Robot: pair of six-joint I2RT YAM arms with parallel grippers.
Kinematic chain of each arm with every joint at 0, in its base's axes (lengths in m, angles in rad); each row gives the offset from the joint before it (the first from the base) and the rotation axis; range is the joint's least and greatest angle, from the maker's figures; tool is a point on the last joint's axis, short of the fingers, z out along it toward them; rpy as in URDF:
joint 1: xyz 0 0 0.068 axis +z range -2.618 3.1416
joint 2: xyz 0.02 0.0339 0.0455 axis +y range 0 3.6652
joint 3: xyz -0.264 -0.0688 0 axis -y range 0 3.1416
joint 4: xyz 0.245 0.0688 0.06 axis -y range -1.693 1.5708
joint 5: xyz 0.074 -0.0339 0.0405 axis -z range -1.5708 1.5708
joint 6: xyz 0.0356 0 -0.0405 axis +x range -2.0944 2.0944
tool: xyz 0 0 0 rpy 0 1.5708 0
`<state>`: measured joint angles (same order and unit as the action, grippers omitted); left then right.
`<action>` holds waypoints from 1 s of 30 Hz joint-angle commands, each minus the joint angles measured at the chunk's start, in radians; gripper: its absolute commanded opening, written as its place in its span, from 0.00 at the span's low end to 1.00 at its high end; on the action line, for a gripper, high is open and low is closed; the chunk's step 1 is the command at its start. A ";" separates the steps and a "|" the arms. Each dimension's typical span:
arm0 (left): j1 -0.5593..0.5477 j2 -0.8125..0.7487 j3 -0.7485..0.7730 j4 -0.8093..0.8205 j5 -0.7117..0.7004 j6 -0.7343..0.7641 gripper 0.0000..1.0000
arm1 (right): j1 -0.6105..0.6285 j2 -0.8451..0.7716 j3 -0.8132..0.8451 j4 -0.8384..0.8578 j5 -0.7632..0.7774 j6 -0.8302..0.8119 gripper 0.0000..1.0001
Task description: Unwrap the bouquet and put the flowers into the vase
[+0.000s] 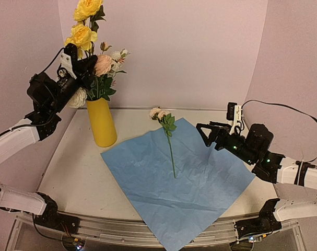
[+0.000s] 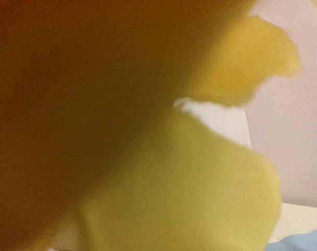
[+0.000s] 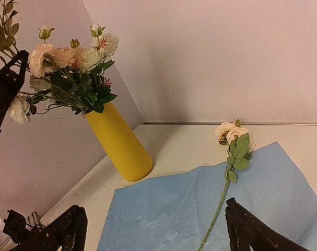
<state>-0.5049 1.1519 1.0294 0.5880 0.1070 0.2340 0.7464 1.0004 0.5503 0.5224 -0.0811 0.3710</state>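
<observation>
— Left gripper (image 1: 86,65): where do we find it, and how do its jaws stand?

— We find it high up, in among the flowers (image 1: 102,65) that stand in the vase (image 1: 102,123). Its jaws are closed. Yellow blooms rise just above it, and pink and white ones sit just to its right. The vase stands below it, slightly to the right. Its own camera gives us only a close blur of yellow petals (image 2: 200,183), so we cannot tell whether a stem is pinched between the jaws.

— And the right gripper (image 1: 202,132)?

— We see it low, hovering over the far right edge of the blue paper (image 1: 174,188). Its jaws are spread wide with nothing between them. In its camera, both dark fingers (image 3: 69,230) frame the bottom of the view.

— Where do the task's things lie from there?

— The paper is spread flat on the table (image 1: 69,167), beneath this gripper and ahead of it. One loose rose (image 1: 168,125) lies on the paper ahead of the open jaws, apart from the fingers. Its green stem runs back toward the gripper, with leaves higher up. Its pale pink blooms reach past the paper's far edge onto the table. The vase, bright yellow and upright, stands farther ahead and to the left in this gripper's view, just off the paper and close to the wall (image 1: 200,52).
</observation>
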 commanded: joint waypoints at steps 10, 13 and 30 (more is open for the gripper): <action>0.002 -0.194 0.194 -0.432 0.114 -0.356 0.00 | 0.002 0.021 0.052 0.039 -0.017 0.000 0.93; 0.003 -0.204 0.291 -0.614 0.098 -0.353 0.00 | 0.003 0.034 0.058 0.043 -0.020 0.001 0.93; 0.003 -0.292 0.495 -1.141 0.122 -0.440 0.00 | 0.002 0.116 0.095 0.070 -0.058 0.006 0.93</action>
<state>-0.5049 0.9058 1.4845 -0.4896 0.2096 -0.1703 0.7460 1.1007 0.5896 0.5392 -0.1196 0.3752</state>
